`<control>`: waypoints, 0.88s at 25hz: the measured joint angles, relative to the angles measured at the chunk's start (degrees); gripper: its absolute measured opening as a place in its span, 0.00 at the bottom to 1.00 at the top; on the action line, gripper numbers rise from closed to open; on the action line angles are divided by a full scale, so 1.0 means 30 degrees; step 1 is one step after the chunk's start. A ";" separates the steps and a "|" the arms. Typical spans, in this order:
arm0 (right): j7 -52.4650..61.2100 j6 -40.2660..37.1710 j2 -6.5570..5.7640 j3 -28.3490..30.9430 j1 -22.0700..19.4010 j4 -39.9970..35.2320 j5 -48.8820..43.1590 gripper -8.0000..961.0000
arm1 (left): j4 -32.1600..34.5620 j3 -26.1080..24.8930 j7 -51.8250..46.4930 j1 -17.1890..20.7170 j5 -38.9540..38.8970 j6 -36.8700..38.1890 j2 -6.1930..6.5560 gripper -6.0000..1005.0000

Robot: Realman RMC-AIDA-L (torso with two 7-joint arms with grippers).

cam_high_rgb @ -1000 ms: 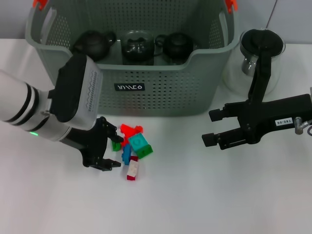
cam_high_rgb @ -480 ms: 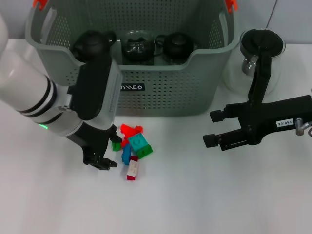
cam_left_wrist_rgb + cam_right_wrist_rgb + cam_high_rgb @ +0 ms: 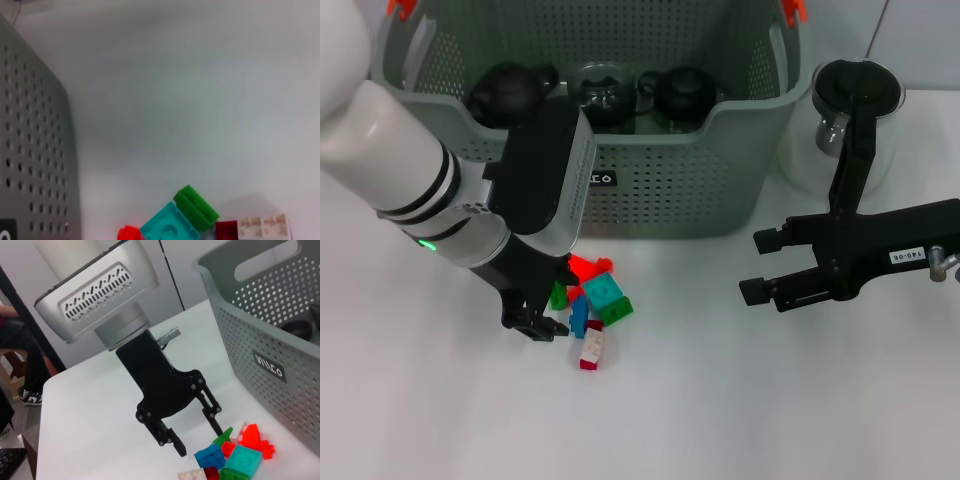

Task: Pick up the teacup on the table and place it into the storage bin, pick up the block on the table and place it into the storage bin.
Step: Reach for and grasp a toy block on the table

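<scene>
Down low, the left claw point(image 3: 548, 305) hangs spread open over the left edge of the block pile point(image 3: 592, 305), one finger touching a small green brick point(image 3: 558, 295). The storage bin point(image 3: 660, 190) stands just behind the pile, its wall close. The arm hides part of the bin's front. The right claw point(image 3: 752, 265) hovers open over bare tabletop point(image 3: 720, 400), well apart.

I see bare table point(image 3: 720, 400) around the block pile point(image 3: 592, 305) on three sides — the storage bin point(image 3: 660, 200) wall just behind it, glass pitcher point(image 3: 850, 120) beside the bin's right end.
</scene>
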 joint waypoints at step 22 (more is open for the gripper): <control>-0.0159 0.0168 -0.0031 0.0000 -0.0084 0.0080 -0.0058 0.95 | -0.0267 0.1691 -0.1538 -0.0765 0.0741 -0.0209 -0.0094 0.59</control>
